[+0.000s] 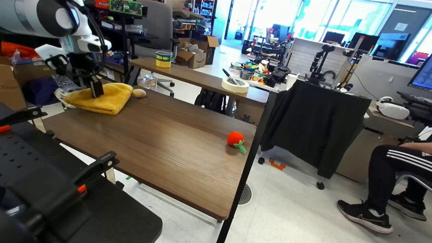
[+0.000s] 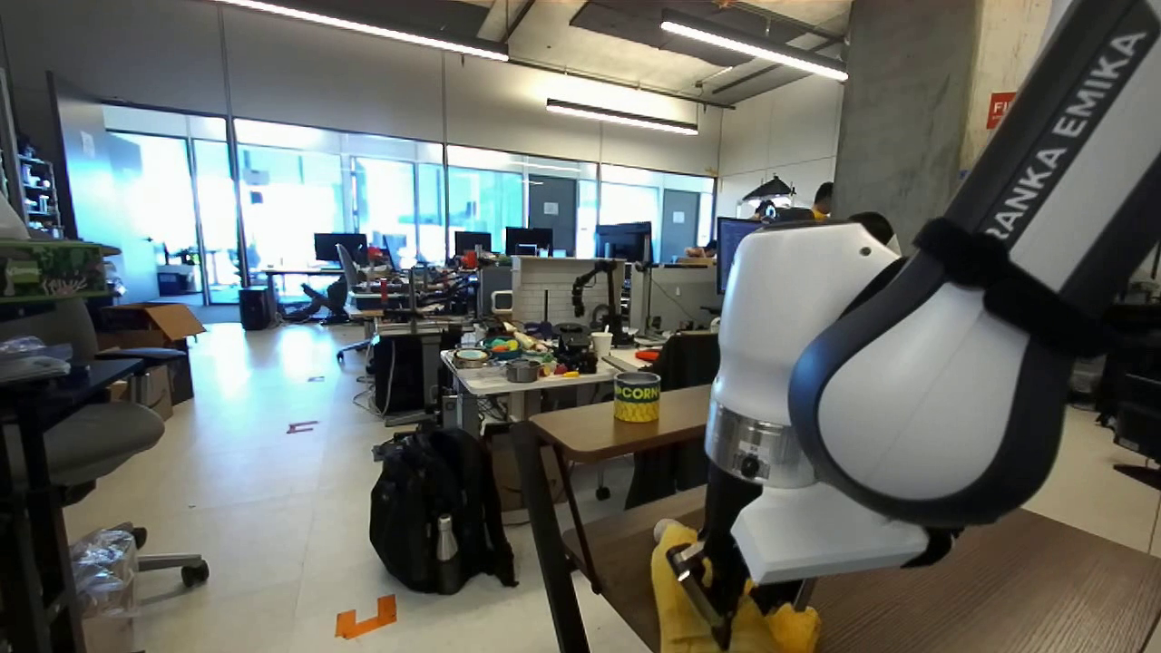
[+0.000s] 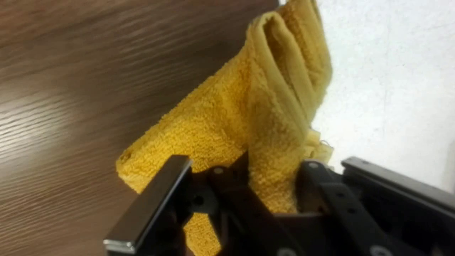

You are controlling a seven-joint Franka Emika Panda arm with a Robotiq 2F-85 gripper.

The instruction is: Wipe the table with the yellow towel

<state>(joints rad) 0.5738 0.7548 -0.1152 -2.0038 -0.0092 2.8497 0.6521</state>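
Across the brown table (image 1: pixel 162 135) the wood grain catches a soft sheen, and along its far side runs a raised shelf (image 1: pixel 199 77) with a yellow tub (image 1: pixel 163 60) toward the left and a tape roll (image 1: pixel 236 89) bearing a marker (image 1: pixel 230 77) toward the right. Farther off are a cluttered bench (image 2: pixel 490 381), bright windows (image 2: pixel 390 190) and a backpack (image 2: pixel 435 517) standing on the pale floor (image 2: pixel 272 508).

Open wood spreads from the middle of the table to its right end, where a green-stemmed red ball (image 1: pixel 235 138) rests near the edge; just past that edge slants a dark post (image 1: pixel 252 152). The yellow towel (image 1: pixel 113 99) lies bunched at the table's far left, a tan lump (image 1: pixel 139 93) just beside it. From the wrist, one side of the towel shows at the table's edge with floor beyond; that view is blurred, so whether any cloth hangs over is hard to judge.

In both exterior views the arm (image 2: pixel 916 399) arches over from above, its wrist bent low above the towel. The gripper (image 3: pixel 273 174) points downward, clamped tight on a raised fold of the cloth.
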